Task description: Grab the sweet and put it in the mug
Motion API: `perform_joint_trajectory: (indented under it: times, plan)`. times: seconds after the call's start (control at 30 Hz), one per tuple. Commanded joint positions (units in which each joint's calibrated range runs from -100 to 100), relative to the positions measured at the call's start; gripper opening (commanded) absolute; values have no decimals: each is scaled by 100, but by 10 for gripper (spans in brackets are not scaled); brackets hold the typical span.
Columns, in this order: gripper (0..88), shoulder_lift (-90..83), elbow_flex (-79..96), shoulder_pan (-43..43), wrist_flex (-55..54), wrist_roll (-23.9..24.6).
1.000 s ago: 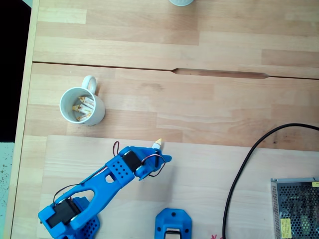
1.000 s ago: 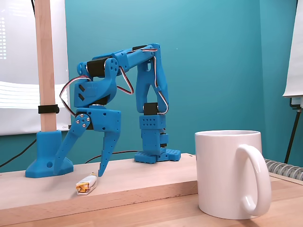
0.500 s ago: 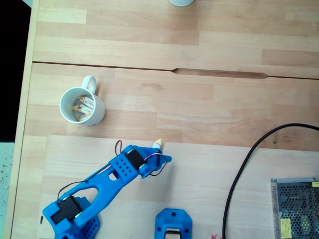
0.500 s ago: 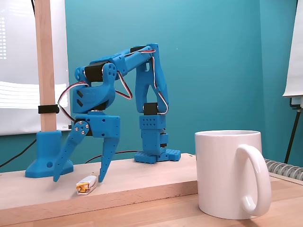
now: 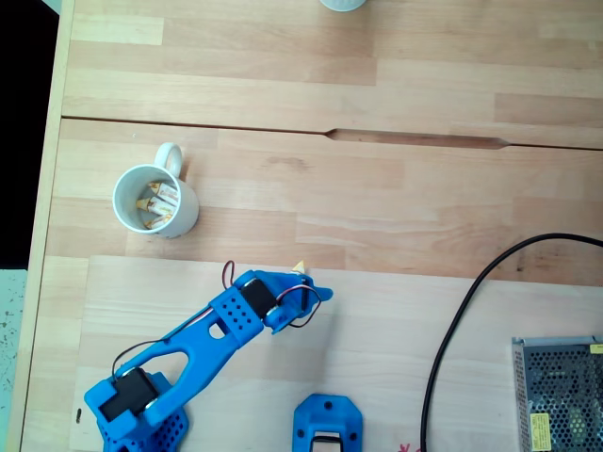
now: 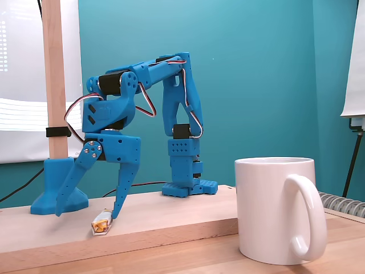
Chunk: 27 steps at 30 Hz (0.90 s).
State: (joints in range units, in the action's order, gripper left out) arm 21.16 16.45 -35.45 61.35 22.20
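The white mug (image 5: pixel 155 201) stands at the left of the table in a fixed view, with several wrapped sweets lying inside it; it fills the near right (image 6: pixel 279 208) in the side view. A sweet (image 6: pixel 101 224) in a white wrapper with yellow-orange ends lies on the raised board near its front edge. My blue gripper (image 6: pixel 85 214) stands open, straddling it, the right fingertip (image 6: pixel 114 214) right beside the sweet. From above, the gripper (image 5: pixel 300 282) covers most of the sweet, and only its tip (image 5: pixel 301 267) pokes out.
A black cable (image 5: pixel 462 320) curves across the right of the board to a metal mesh box (image 5: pixel 561 395). A blue mount (image 5: pixel 327 428) sits at the bottom edge. A pale round vessel (image 5: pixel 341 4) touches the top edge. A wooden post (image 6: pixel 52 80) rises at the left.
The gripper has stayed open around the sweet, shifting slightly toward the board's front edge. The sweet has been nudged a little. The mug has not moved.
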Motion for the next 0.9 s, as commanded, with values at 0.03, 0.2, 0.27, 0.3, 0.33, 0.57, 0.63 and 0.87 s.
perform_joint_trajectory:
  times: [0.03, 0.2, 0.27, 0.3, 0.33, 0.57, 0.63, 0.87]
  plan:
    - [312, -42, -271, 23, -22, -10]
    - [172, -42, -280, 30, -30, -10]
    - [95, -34, -298, 30, -38, -15]
    - [53, -25, -316, 30, -38, -15]
    - [26, -25, -334, 30, -38, -15]
    - [16, 1, -352, 1, -38, -15]
    - [17, 18, -352, -13, -38, -15]
    - [31, 27, -334, -21, -38, -20]
